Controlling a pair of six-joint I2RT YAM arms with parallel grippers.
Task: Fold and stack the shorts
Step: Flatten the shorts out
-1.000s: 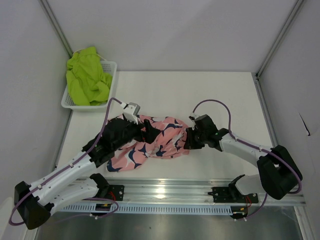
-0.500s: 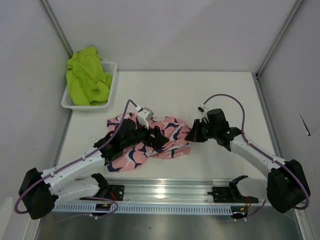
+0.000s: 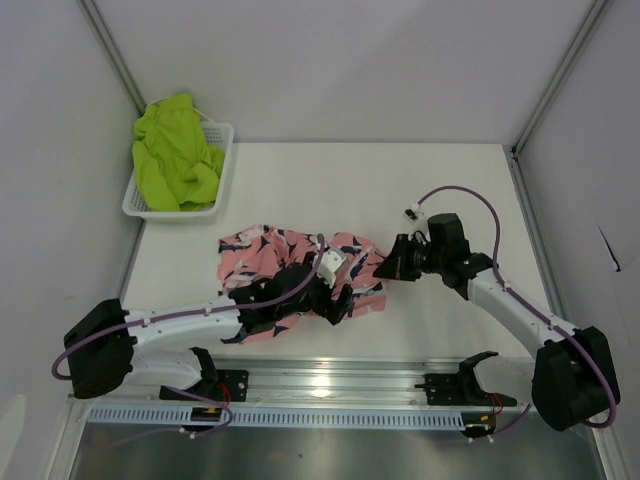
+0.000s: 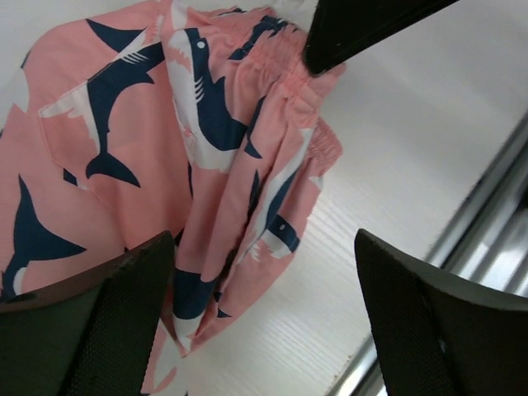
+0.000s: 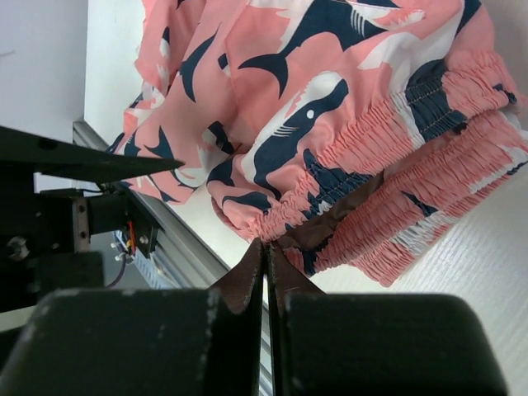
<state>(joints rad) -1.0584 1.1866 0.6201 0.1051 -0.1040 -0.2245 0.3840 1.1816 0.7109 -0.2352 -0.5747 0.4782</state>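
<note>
**Position.** Pink shorts [image 3: 275, 255] crumpled on the table [image 3: 440, 190], near the front edge and between the two arms. Lime green shorts [image 3: 175, 150] heaped in the white basket [image 3: 225, 165] at the far left corner, well apart from the pink pair.

**Grippers.** Right gripper [image 3: 393, 266] closed tight, fingertips pressed together right at the gathered elastic waistband [image 5: 371, 148] (cloth nipped between them or not: impossible to tell). Left gripper [image 3: 338, 297] spread wide and empty, poised over the near right part of the cloth, with one finger to either side of a bunched fold in the wrist view.

**Step in hand, by judgement.** Spreading the pink pair flat ahead of folding. To do it well:
- Confirm a true hold on the waistband.
- Lower the open jaws onto a single layer at the near rim and close.
- Draw the two holds apart, low over the table, without dragging the whole heap along.

**Orientation.** Long axis roughly left to right across the table, dipping slightly toward the near right. Waistband end pointing right, leg openings apparently toward the left.
</note>
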